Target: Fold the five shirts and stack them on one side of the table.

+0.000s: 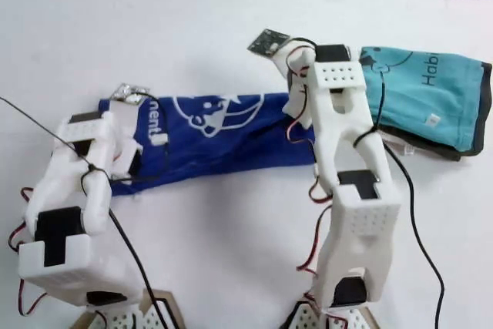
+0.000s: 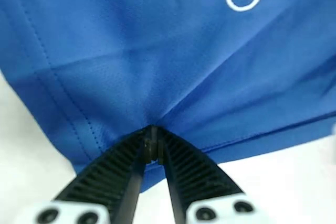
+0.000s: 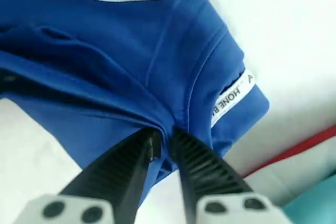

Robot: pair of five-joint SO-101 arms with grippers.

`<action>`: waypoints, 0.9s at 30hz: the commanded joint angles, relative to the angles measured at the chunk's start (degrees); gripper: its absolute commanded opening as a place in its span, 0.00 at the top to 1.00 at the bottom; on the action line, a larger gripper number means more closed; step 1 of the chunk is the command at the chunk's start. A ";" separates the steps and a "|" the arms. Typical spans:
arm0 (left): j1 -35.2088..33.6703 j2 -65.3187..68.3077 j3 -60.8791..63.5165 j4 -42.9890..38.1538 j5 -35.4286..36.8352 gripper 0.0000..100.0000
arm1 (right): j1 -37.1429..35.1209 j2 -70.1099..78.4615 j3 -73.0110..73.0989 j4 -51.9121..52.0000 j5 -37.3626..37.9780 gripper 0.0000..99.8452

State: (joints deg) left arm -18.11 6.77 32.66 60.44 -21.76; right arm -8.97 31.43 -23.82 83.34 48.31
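The left claw (image 2: 151, 149) is clamped tight on the hemmed end of a blue shirt (image 1: 223, 132), while the right claw (image 3: 164, 148) pinches the same shirt beside its collar label. The shirt lies in a long band across the white desk (image 1: 231, 28) between both arms. Near its collar end, a folded teal shirt (image 1: 424, 86) tops a darker garment (image 1: 431, 148).

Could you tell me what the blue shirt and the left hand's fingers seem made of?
The blue shirt looks like a synthetic sports knit: fine mesh texture, slight sheen. The fingers of the left hand look matte black and ridged, plastic or rubber.
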 commanded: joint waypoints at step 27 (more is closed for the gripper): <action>-1.49 0.09 -0.04 -2.02 -0.18 0.97 | -13.49 -4.62 -2.29 16.84 -9.93 0.98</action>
State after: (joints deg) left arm -18.11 6.77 32.66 60.44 -21.76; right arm -20.57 32.31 -27.25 99.96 40.31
